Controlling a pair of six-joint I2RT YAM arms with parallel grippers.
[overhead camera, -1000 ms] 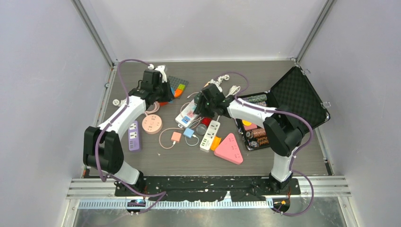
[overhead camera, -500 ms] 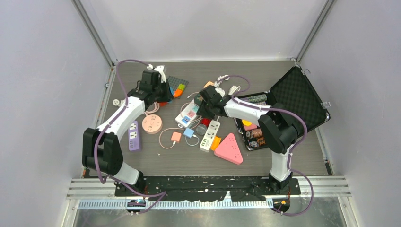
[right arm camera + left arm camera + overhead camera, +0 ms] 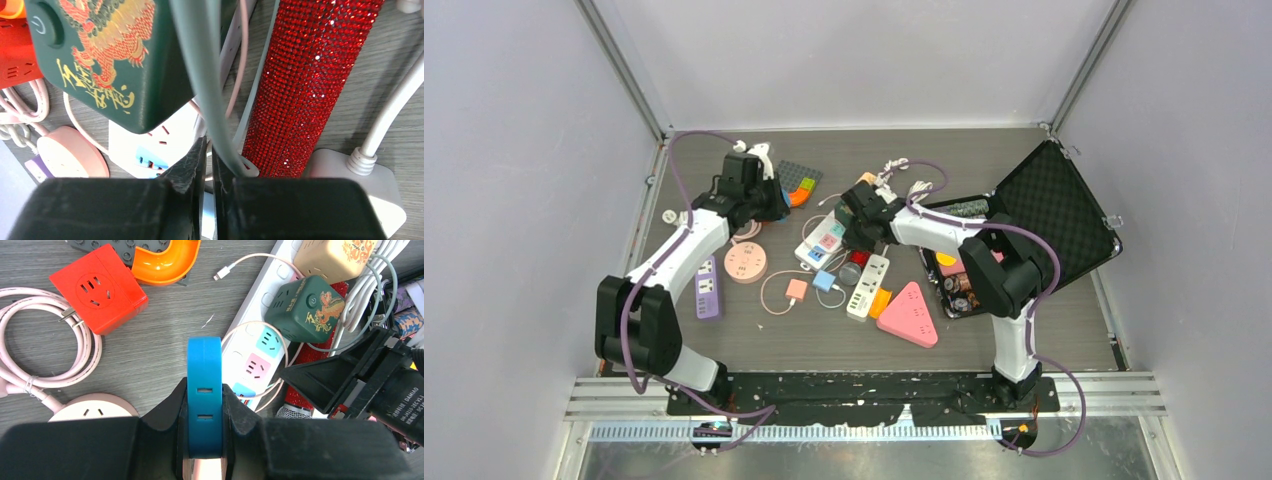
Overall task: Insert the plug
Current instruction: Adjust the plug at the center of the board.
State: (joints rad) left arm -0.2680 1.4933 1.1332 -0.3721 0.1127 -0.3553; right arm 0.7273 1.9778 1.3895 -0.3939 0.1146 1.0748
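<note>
My left gripper (image 3: 205, 390) is shut on a flat blue adapter (image 3: 204, 365) with two slots on its edge, held above the table at the back left (image 3: 764, 200). Below it lie a white power strip (image 3: 260, 355) with coloured sockets and a green dragon cube (image 3: 305, 310). A red cube socket with two prongs lies beside a coiled pink cable. My right gripper (image 3: 209, 150) is shut to a thin slit over the strip (image 3: 852, 225). A grey cable (image 3: 210, 100) rests against its right finger; I see nothing pinched.
A red glitter cylinder (image 3: 310, 85) lies right of the strip. A pink round socket (image 3: 745, 262), a purple strip (image 3: 707, 287), a white strip (image 3: 870, 283) and a pink triangle socket (image 3: 911, 314) lie nearer the front. An open black case (image 3: 1044, 215) stands at right.
The right gripper has closed its jaws and moved down over the power strip. The left gripper keeps its hold on the blue adapter and has barely moved.
</note>
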